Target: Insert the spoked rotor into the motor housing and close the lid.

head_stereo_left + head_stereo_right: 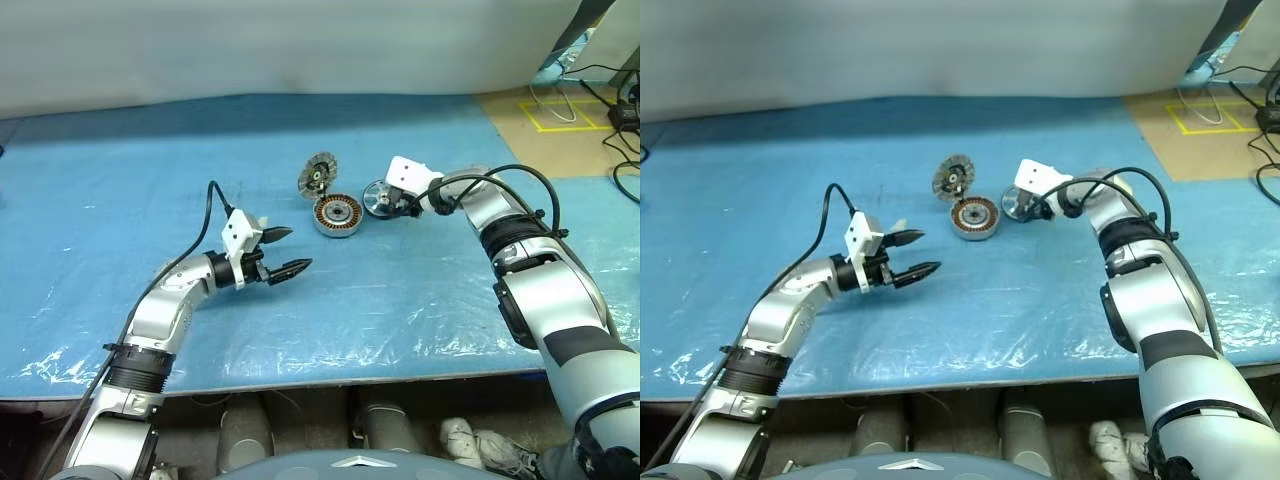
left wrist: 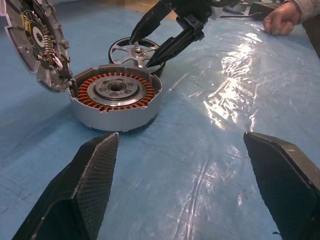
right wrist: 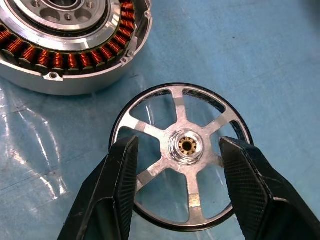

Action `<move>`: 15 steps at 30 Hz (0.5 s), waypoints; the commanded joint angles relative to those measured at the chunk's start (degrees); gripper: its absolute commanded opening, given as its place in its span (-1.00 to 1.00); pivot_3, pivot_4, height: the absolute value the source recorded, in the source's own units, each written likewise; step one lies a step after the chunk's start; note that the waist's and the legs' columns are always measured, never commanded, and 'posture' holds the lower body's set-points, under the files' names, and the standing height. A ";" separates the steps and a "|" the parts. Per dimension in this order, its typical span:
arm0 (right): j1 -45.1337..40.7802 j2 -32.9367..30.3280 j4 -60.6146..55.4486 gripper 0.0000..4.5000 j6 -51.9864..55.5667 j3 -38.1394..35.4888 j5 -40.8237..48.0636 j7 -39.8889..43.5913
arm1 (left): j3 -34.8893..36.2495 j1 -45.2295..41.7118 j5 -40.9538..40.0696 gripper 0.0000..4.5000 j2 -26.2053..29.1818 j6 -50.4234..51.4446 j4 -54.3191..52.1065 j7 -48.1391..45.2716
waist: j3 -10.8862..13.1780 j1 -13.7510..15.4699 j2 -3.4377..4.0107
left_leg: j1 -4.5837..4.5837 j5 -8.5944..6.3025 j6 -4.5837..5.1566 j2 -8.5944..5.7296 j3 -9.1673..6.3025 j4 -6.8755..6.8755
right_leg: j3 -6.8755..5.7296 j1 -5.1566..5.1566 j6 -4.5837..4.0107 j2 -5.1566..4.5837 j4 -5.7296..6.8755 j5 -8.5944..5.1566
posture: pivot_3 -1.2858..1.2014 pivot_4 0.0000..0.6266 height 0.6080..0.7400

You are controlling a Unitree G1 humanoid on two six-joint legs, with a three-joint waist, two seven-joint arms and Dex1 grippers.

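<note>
Over the blue plastic-covered table (image 1: pixel 150 200), your right gripper (image 3: pixel 175 155) holds the spoked rotor (image 3: pixel 182 155), its two black fingers partly spread on either side of the central hub; the wheel is tilted, off the sheet. From the head camera, the rotor is at about three o'clock of the motor housing (image 1: pixel 337 215), just beside it, with the copper windings facing up. The lid (image 1: pixel 318 174) stands tilted on edge at the housing's eleven o'clock, leaning against its rim. Your left gripper (image 1: pixel 285 252) hovers at the housing's seven o'clock, near but apart, fingers spread wide and empty, pointing toward the housing. A person's hand (image 2: pixel 282 17) rests at the table's right side.
</note>
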 commanded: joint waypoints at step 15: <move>0.81 0.80 2.14 -0.19 -2.58 2.18 -4.78 1.80 | -0.54 -4.58 -3.80 0.84 -0.19 15.38 -16.61 7.37 | -0.01 -0.11 -0.01 | 0.05 0.00 0.00 0.01 0.00 0.11 | 0.03 0.06 -0.02 0.00 0.05 -0.01 | 0.03 -0.52 1.00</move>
